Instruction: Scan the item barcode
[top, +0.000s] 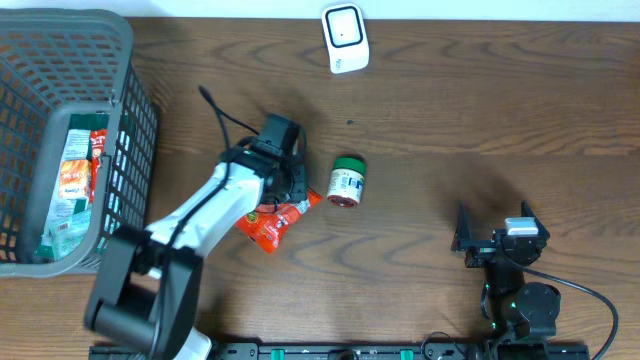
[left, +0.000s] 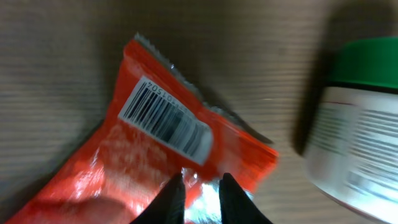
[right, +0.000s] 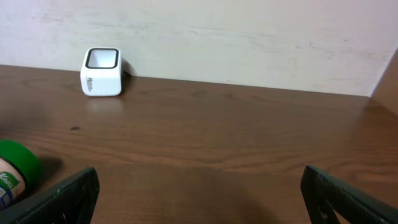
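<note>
Beside the green-lidded jar (top: 347, 182), the left jaws hover over the red packet (top: 270, 225), barcode (left: 166, 119) up, while the right jaws gape empty.

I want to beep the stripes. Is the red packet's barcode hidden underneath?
No, the barcode shows plainly on the face of the red packet turned toward the left wrist camera.

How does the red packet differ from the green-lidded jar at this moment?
The packet is flat, crinkly and red; the jar is round, with a white label and green lid. The packet shows its barcode face up; none can be made out on the jar. The left gripper hovers over the packet, while the jar lies free on its side. Both are close together on the table.
</note>
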